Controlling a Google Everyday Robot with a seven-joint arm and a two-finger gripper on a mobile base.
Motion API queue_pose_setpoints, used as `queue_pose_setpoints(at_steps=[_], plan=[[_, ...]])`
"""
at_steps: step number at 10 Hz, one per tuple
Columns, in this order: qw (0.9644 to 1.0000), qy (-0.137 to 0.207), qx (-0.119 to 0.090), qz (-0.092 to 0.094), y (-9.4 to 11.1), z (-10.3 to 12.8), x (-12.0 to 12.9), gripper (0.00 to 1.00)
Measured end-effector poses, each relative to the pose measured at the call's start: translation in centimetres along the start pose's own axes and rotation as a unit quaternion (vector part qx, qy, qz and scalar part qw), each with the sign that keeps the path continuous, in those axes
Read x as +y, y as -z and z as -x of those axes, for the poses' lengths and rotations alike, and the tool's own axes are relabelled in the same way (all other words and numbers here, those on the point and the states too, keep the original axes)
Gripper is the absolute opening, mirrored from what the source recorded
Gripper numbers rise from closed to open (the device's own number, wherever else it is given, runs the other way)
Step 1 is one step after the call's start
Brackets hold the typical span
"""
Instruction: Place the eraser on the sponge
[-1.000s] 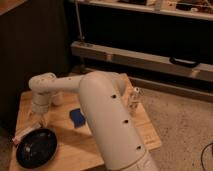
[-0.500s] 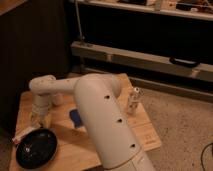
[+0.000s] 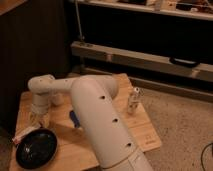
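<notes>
Firstly, your gripper (image 3: pixel 39 119): it hung at the left of the frame, pointing down over the table's left part, fingers apart, nothing between them.
Arm (image 3: pixel 100 125): a thick white tube stood up from the bottom centre, bent at mid-frame and ran left to the wrist.
Eraser (image 3: pixel 22 133): you had it lying flat near the table's left edge, lower left of the gripper and just beside the plate's upper-left rim; whether it touched the rim could not be told.
Sponge (image 3: pixel 74 119): dark blue, on the table right of the gripper, its right part hidden behind the arm; apart from the eraser.
Plate (image 3: pixel 36 148): round, black, at the lower left, below the gripper.
Bottle (image 3: pixel 133 100): white, upright, near the table's right edge.
Table (image 3: pixel 147 135): pale wood, on a speckled floor (image 3: pixel 185 125).
</notes>
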Motion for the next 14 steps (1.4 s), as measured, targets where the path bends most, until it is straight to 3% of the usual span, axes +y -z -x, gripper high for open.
queue_pose_setpoints(at_steps=[4,9,14], plan=[[0.9999,-0.004,-0.006,0.009,-0.5,0.3,-0.9,0.61],[0.9996,-0.015,-0.013,0.02,-1.4,0.4,-0.3,0.6],[0.9995,-0.009,-0.017,0.027,-1.9,1.2,-0.6,0.16]])
